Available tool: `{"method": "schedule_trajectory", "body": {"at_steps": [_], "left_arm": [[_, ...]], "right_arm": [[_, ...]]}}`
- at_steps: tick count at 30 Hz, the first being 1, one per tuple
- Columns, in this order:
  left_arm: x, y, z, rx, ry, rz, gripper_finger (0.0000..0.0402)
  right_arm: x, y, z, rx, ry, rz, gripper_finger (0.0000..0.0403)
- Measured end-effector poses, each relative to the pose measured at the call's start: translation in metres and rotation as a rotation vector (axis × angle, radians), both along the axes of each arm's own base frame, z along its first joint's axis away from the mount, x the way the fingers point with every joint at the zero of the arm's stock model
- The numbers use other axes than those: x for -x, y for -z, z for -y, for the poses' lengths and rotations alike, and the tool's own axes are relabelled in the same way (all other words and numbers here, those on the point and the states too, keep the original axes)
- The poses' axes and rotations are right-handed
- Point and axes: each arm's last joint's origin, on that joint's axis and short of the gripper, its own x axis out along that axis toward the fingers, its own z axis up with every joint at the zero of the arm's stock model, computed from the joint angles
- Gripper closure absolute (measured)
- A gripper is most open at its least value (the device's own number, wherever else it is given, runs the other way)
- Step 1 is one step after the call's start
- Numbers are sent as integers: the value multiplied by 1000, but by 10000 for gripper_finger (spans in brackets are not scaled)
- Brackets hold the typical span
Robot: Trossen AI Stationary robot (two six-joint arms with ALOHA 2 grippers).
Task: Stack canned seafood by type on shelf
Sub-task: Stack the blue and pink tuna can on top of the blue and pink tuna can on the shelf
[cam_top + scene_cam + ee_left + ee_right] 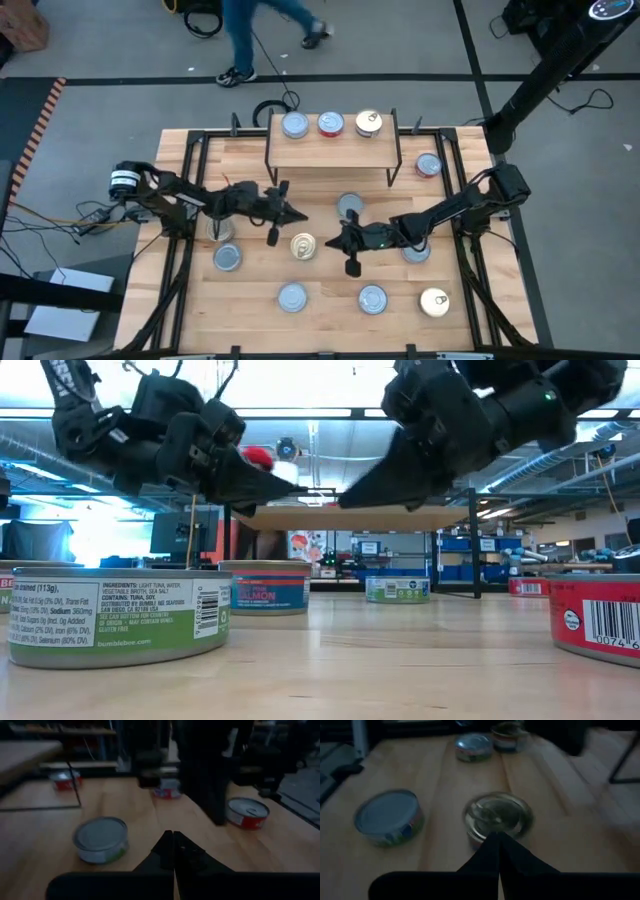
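The shelf (335,150) stands at the table's far middle with three cans on its board: silver-blue (295,125), red (330,124) and gold (368,123). Several more cans lie on the tabletop, among them a silver one (349,207) and a gold one (303,245). My left gripper (300,215) hangs shut above the table's middle, pointing right, with the silver can (101,840) just ahead of it. My right gripper (332,240) is shut too, pointing left, its tips (499,837) just short of the gold can (498,817). Neither holds anything.
More cans rest flat on the table: red (428,165) by the shelf's right leg, silver (227,257), (292,296), (372,298), gold (434,301). The two grippers' tips stand close together (320,490). A person walks past beyond the far edge (240,40).
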Motion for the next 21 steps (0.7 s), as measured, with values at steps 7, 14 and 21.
{"method": "schedule_trajectory", "body": {"at_steps": [7,14,21], "left_arm": [[24,16,-20,-21,-69,-13,401],[30,22,-22,-28,-44,-32,401],[28,33,-19,8,-6,-82,401]], "right_arm": [[-32,0,-10,17,-90,-3,396],[-60,20,-13,5,-201,-72,396],[-66,18,-16,16,-242,-129,396]]}}
